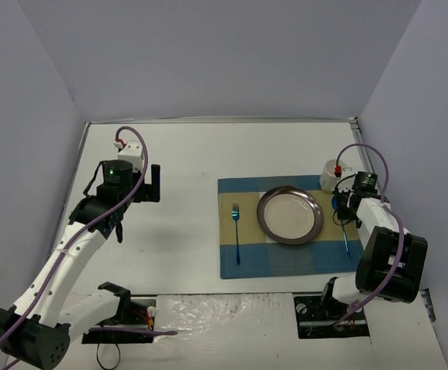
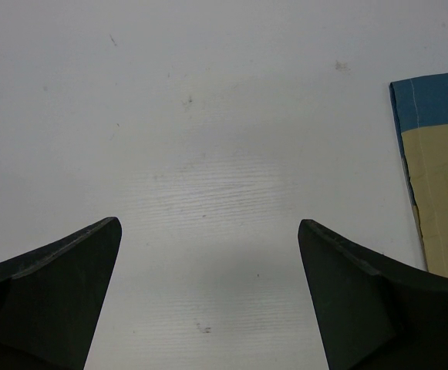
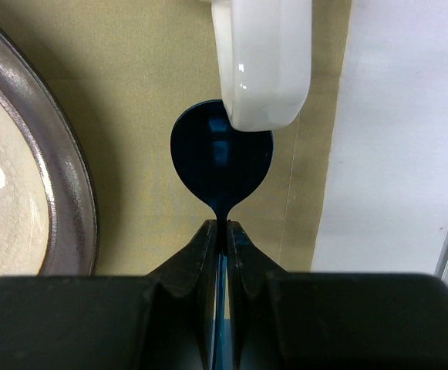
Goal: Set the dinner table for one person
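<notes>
- pinching anything, that right gripper [image 3: 222,231]?
- yes, its fingers are pressed onto the neck of a blue spoon [image 3: 217,162]. the spoon runs near to far, bowl pointing away toward the cup [image 3: 266,62], over the placemat [image 1: 243,189], right of the plate [image 1: 260,216].
- and the left gripper [image 2: 210,225]?
- fingers spread wide, nothing between them, above bare table [image 1: 177,162] left of the placemat. the fork [image 1: 237,231] lies tines away.
- the table itself?
- white, under everything. can't tell which side is longer.

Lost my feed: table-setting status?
Left gripper open over white dinner table. Right gripper shut on blue spoon, beside round steel plate. White mug handle ahead.
</notes>
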You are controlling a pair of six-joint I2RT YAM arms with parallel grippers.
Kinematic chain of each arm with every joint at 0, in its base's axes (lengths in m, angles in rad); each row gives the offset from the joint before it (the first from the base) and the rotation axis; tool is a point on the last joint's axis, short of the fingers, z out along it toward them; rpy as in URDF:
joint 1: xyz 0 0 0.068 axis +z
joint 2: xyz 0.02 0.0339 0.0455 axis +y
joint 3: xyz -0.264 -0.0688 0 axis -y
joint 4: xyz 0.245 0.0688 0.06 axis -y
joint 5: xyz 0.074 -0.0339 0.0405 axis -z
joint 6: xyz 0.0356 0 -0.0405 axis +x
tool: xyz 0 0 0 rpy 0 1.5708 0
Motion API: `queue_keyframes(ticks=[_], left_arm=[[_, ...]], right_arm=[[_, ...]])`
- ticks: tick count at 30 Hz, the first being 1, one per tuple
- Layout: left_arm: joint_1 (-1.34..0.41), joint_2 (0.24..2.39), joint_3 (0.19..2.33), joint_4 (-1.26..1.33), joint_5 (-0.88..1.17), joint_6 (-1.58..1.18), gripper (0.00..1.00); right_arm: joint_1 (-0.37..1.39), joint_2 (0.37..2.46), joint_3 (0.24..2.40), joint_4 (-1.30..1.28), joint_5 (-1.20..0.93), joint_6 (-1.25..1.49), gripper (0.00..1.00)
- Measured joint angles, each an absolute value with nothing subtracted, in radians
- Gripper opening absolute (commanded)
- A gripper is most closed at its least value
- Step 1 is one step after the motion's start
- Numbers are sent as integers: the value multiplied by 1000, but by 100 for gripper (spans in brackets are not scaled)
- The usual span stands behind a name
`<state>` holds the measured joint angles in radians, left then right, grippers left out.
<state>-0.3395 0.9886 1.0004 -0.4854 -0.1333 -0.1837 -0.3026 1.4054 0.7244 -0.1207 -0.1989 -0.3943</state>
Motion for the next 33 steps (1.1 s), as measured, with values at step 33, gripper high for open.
queue_keyframes(ticks=[33], left_arm=[[-327, 1001, 989, -485, -101, -184, 97]], right_arm=[[-307, 1538, 809, -124, -188, -338, 10]])
